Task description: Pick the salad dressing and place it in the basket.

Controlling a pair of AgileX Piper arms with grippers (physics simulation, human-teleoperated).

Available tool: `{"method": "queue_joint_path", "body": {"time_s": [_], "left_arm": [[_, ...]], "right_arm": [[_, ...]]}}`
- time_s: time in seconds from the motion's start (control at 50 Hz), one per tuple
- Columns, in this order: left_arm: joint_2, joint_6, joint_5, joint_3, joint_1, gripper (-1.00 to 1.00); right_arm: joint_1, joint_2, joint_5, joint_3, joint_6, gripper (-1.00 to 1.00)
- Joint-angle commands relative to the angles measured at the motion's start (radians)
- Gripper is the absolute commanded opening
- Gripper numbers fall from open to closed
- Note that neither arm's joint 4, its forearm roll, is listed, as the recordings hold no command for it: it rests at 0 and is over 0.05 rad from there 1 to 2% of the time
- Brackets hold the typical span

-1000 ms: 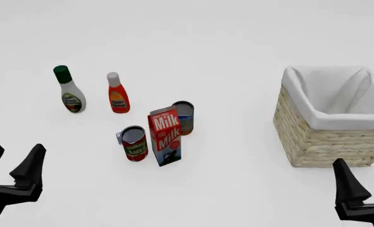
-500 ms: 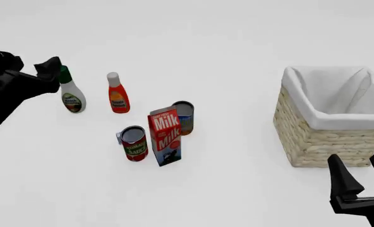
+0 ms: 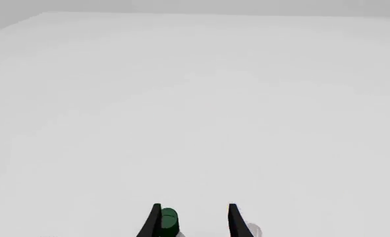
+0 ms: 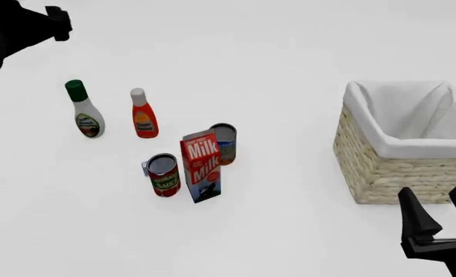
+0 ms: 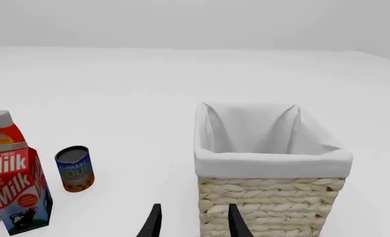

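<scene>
Matte white table (image 4: 290, 52), bulbous green-capped salad dressing (image 4: 85, 109), woven cloth-lined basket (image 4: 401, 173)

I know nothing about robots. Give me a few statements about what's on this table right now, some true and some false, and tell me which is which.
1. The salad dressing stands upright on the table. True.
2. The basket already holds a bottle. False: only its white lining shows inside.
3. The left gripper is clamped on the salad dressing. False: its fingers are apart, holding nothing.
4. The milk carton stands between two cans. True.
5. The right gripper holds the red bottle. False: it is open and empty.
</scene>
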Motion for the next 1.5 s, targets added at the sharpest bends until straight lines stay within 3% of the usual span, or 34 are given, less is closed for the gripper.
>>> {"method": "queue_joint_path", "body": {"time_s": [0.02, 0.16, 0.38, 0.42, 0.62, 0.98, 1.5], "left_arm": [[0.203, -0.022, 0.146, -0.278, 0.057, 1.0], [0.315, -0.084, 0.238, -0.429, 0.083, 1.0], [0.463, -0.063, 0.334, -0.599, 0.12, 1.0], [0.491, -0.086, 0.359, -0.634, 0.119, 1.0], [0.565, -0.104, 0.415, -0.727, 0.119, 1.0], [0.622, -0.097, 0.387, -0.686, 0.111, 1.0], [0.634, -0.079, 0.284, -0.531, 0.093, 1.0]], "right_arm": [[0.005, 0.021, -0.017, 0.0, 0.008, 1.0], [0.011, 0.025, -0.022, 0.0, 0.005, 1.0], [0.011, 0.003, -0.001, 0.0, 0.001, 1.0], [0.012, 0.003, -0.001, 0.0, 0.002, 1.0], [0.021, 0.001, 0.0, 0.0, -0.006, 1.0], [0.023, -0.03, 0.03, 0.0, -0.002, 1.0], [0.027, -0.067, 0.072, 0.0, 0.01, 1.0]]}}
